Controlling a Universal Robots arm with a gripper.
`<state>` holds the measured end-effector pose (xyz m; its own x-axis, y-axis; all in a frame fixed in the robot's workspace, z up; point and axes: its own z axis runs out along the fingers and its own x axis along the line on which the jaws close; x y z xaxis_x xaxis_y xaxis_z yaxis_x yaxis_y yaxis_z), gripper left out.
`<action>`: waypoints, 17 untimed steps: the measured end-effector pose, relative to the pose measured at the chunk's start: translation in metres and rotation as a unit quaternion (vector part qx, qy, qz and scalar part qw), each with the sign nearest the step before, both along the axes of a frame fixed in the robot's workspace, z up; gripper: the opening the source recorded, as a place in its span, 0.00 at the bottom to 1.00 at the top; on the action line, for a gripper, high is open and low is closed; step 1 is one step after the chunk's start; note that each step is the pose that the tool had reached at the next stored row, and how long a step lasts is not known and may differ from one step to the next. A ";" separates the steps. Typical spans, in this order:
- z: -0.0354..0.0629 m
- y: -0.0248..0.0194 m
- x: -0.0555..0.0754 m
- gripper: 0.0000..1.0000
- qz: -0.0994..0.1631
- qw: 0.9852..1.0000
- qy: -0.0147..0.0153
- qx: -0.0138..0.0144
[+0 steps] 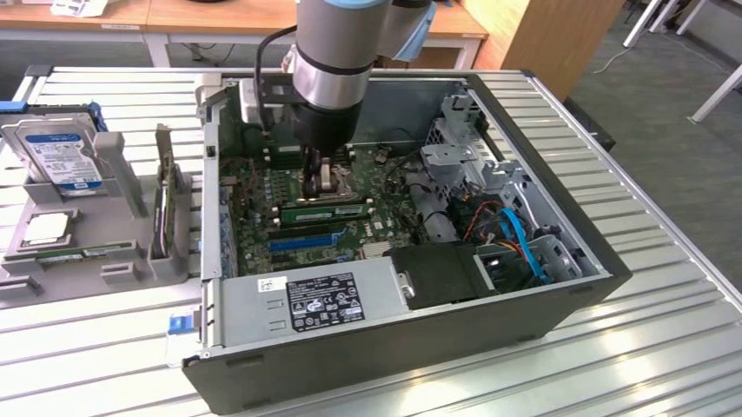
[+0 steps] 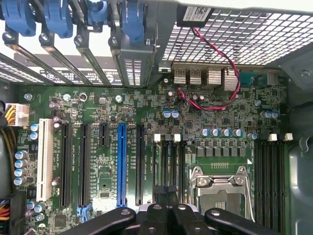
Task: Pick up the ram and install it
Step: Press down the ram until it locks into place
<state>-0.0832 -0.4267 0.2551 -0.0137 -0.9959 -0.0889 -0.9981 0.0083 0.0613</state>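
Gripper (image 2: pixel 168 215) fingers closed together, nothing visibly held, poised low over motherboard (image 2: pixel 146 147) beside the CPU socket (image 2: pixel 222 188). One ram (image 1: pixel 325 211) stick sits in a slot inside the open case (image 1: pixel 464 330). Hard drive (image 1: pixel 56 152) in holder, exterior view's left.

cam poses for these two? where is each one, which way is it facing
Exterior view: off the arm, above and to one side, looking down on the open PC case on a slatted table; the arm reaches into the case.
Wrist view: on the wrist inside the case, facing the motherboard; the shut gripper shows.
Shared: motherboard, blue slot, CPU socket.
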 end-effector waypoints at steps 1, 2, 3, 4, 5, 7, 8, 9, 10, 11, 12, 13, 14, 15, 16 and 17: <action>-0.0004 0.0000 0.000 0.10 0.000 1.000 0.000 0.000; -0.0008 0.0000 0.000 0.10 0.000 1.000 0.000 0.000; -0.0013 0.0000 0.000 0.10 0.000 1.000 0.000 0.000; -0.0016 0.0000 0.000 0.10 0.000 1.000 0.000 0.000; -0.0020 0.0000 0.000 0.10 0.000 1.000 0.000 0.000; -0.0029 0.0000 0.000 0.10 0.000 1.000 0.000 0.000; -0.0033 0.0000 0.000 0.10 0.000 1.000 0.000 0.000; -0.0037 0.0000 0.000 0.10 0.000 1.000 0.000 0.000; -0.0041 0.0000 0.000 0.10 0.000 1.000 0.000 0.000; -0.0045 0.0000 0.000 0.10 0.000 1.000 0.000 0.000; -0.0048 0.0000 0.000 0.10 0.000 1.000 0.000 0.000; -0.0051 0.0000 0.000 0.10 0.000 1.000 0.000 0.000; -0.0053 0.0000 0.000 0.10 0.000 1.000 0.000 0.000; -0.0056 0.0000 0.000 0.10 0.000 1.000 0.000 0.000; -0.0058 0.0000 0.000 0.10 0.000 1.000 0.000 0.000; -0.0060 0.0000 0.000 0.10 0.000 1.000 0.000 0.000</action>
